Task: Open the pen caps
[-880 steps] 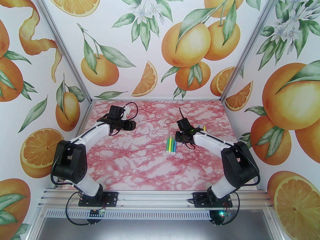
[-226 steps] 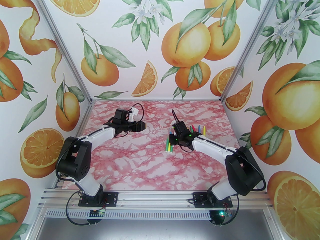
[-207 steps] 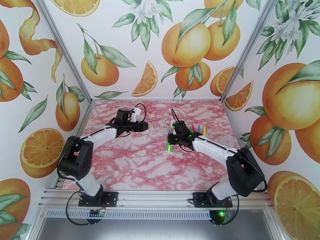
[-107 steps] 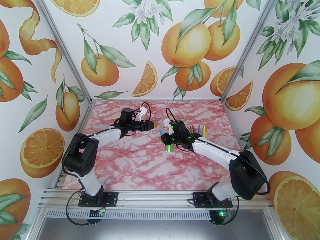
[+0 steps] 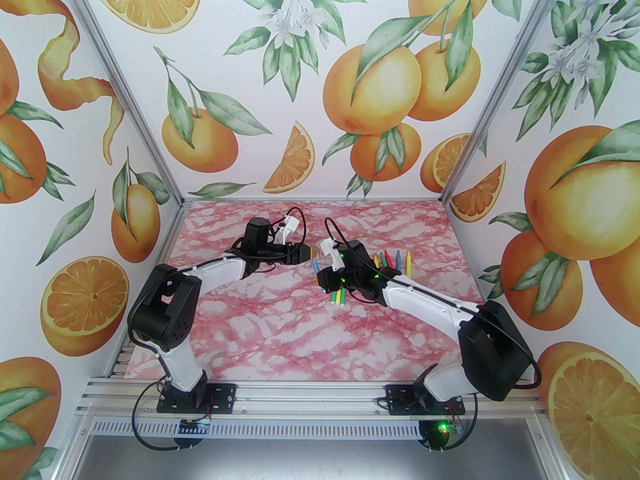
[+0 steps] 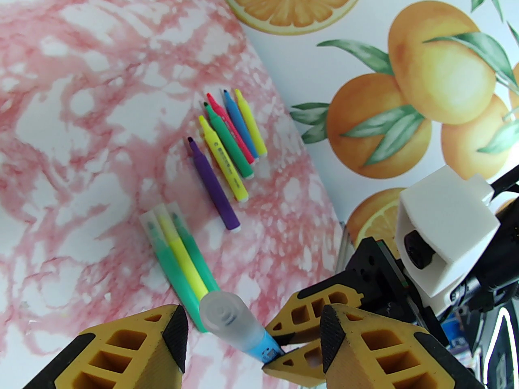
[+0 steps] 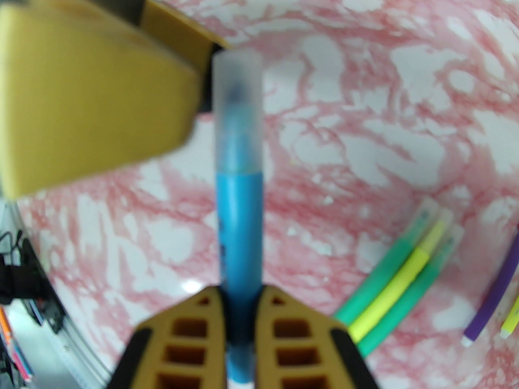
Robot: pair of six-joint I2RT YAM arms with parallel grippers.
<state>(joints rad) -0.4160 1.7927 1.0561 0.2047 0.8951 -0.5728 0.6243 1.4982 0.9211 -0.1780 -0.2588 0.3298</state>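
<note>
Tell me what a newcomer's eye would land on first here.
The right pincer, shut on a blue plastic marker with a frosted clear cap, holds it up at mid-table between the open fingers of the left pincer. Below it three capped markers, green, yellow, green, lie side by side on the pink marbled tabletop, and six uncapped coloured markers lie in a row beyond them.

The blue pen point(image 7: 239, 233) runs off the bottom edge between the fingers of the right pincer point(image 7: 242, 302). Beside its cap point(image 7: 237, 107), one finger point(image 7: 93, 107) of the left pincer point(image 5: 310, 253) is blurred. From above, the right arm point(image 5: 425, 298) hides the far ends of three pens point(image 5: 340, 297).
</note>
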